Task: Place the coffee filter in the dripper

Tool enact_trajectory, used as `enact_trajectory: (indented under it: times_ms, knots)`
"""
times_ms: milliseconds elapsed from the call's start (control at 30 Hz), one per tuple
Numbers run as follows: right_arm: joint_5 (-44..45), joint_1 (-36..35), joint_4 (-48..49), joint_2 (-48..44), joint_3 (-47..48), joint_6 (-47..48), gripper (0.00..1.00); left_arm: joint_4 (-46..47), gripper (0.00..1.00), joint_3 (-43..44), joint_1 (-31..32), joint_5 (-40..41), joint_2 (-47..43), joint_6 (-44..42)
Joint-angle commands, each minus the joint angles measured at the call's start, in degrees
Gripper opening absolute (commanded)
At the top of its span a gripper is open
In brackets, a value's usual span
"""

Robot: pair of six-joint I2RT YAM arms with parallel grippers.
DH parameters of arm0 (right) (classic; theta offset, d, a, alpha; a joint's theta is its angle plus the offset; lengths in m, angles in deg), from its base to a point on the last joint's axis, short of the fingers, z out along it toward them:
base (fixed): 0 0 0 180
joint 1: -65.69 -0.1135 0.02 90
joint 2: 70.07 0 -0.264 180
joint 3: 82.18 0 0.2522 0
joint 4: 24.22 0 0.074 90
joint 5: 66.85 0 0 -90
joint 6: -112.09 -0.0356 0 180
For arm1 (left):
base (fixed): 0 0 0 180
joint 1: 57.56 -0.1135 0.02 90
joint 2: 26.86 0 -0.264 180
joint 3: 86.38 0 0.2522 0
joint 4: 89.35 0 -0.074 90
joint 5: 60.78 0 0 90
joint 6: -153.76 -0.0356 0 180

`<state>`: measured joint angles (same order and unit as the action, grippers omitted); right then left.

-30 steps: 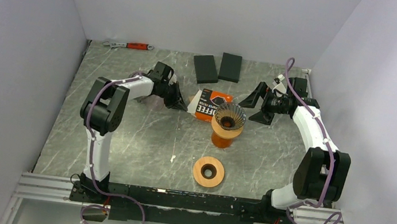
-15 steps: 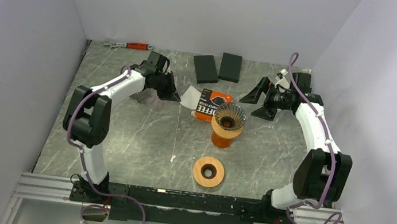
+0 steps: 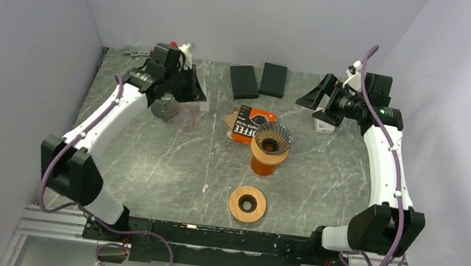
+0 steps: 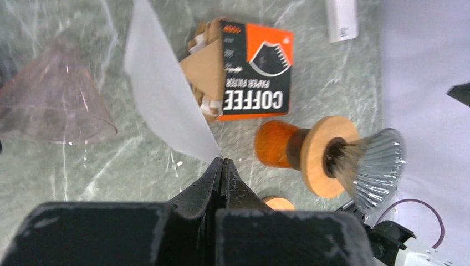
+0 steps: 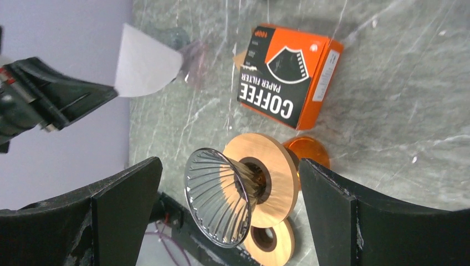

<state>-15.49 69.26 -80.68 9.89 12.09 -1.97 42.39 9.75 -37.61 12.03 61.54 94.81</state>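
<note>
Surface: grey marble-pattern table top [image 3: 146, 162], boxed in by plain pale walls on the left, far and right sides; the arm bases sit on a metal rail along the near edge. Far side: two black blocks [image 3: 258, 81] lie flat side by side, and a red-handled wrench [image 3: 139, 53] lies in the far-left corner, partly hidden by the left arm. Centre: an orange and black box [image 4: 255, 72] lying flat, printed "COFFEE PAPER FILTER" in white on black; the smaller print is not legible. Brown paper shows at its open left end. The dripper [image 3: 270, 148], a ribbed glass cone on a wooden collar and orange foot, stands upright just near of the box. A loose wooden ring [image 3: 247, 203] lies nearer again. A clear plastic cone [image 4: 52, 94] lies on its side at far left. Left gripper [image 4: 221, 163]: fingers pressed together, pinching the tip of the white coffee filter [image 4: 163, 94], which is held in the air over the far-left table, above the clear cone, left of the box and well apart from the dripper. Right gripper [image 5: 228, 166]: fingers spread wide, holding nothing, raised at far right.
</note>
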Motion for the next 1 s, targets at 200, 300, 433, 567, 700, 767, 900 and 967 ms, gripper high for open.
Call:
enact_trajectory:
  times_ms: [200,300,433,567,700,767,900,967]
  knots:
    - [3.7,0.3,11.2,-8.9,2.4,-1.1,1.00,4.4,0.00,3.7,-0.1,-5.2,-9.9,-10.5]
    - [0.6,0.3,14.9,-10.0,0.8,-1.6,1.00,3.3,0.00,4.8,-0.1,-8.4,-10.5,-14.2]
    - [-2.8,0.2,18.7,-11.9,-1.2,-1.4,1.00,4.5,0.00,4.9,-0.1,-13.2,-11.5,-17.3]
    - [-6.8,-0.1,20.7,-13.3,-1.9,1.7,1.00,7.9,0.00,4.3,-0.1,-18.9,-12.1,-18.0]
    - [-6.8,-2.2,20.6,-14.6,-1.1,6.1,1.00,7.6,0.00,5.8,-0.1,-24.3,-10.8,-16.8]
    - [-5.5,-3.1,20.8,-15.4,-0.9,6.9,1.00,7.9,0.00,7.0,-0.1,-25.2,-9.9,-13.6]
    - [-1.8,-6.5,21.6,-17.7,-1.6,10.9,1.00,7.0,0.00,10.5,0.0,-23.8,-7.7,-5.3]
    - [0.6,-8.9,22.1,-19.2,-2.4,14.4,1.00,6.7,0.00,12.5,-0.1,-23.3,-6.7,-1.3]
